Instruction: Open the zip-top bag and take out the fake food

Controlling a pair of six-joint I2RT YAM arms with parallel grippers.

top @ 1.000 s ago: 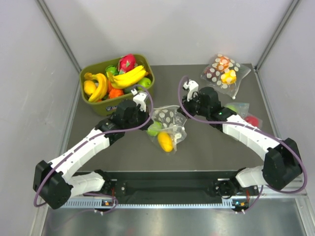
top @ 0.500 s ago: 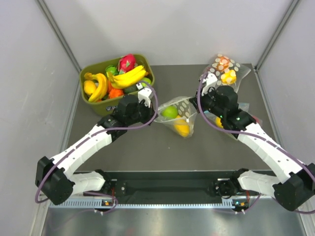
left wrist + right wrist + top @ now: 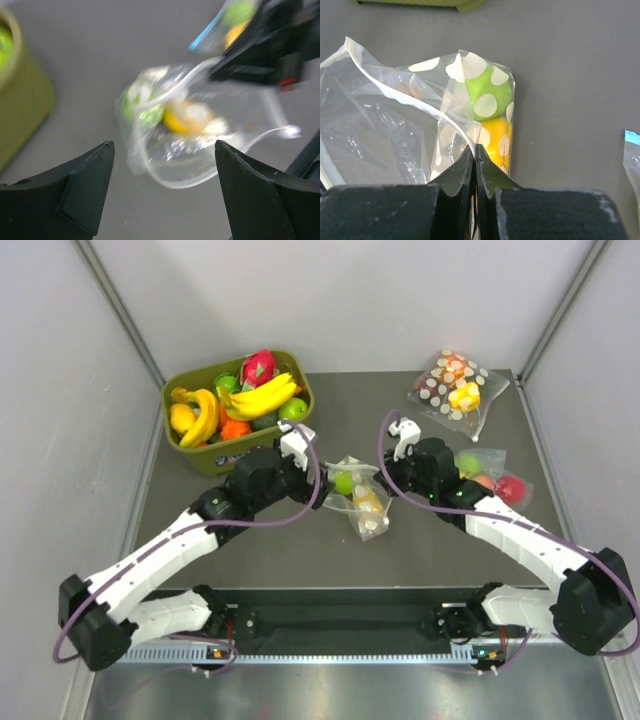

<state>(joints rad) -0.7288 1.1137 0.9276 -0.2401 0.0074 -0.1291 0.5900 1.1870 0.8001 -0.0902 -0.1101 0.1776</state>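
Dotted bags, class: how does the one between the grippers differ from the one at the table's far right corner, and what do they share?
The zip-top bag holds a green apple and a yellow fruit; the far bag shows orange and yellow pieces. The zip-top bag is pinched by the right gripper; the far bag lies untouched. Both are clear plastic with white dots.

We find bare mat (image 3: 290, 560) in front of the zip-top bag (image 3: 362, 502) and behind it, open for a pass. The green bin (image 3: 205, 460) crowds the left side. A plain bag (image 3: 490, 462) lies on the right, and another dotted bag (image 3: 455, 390) fills the far right corner.
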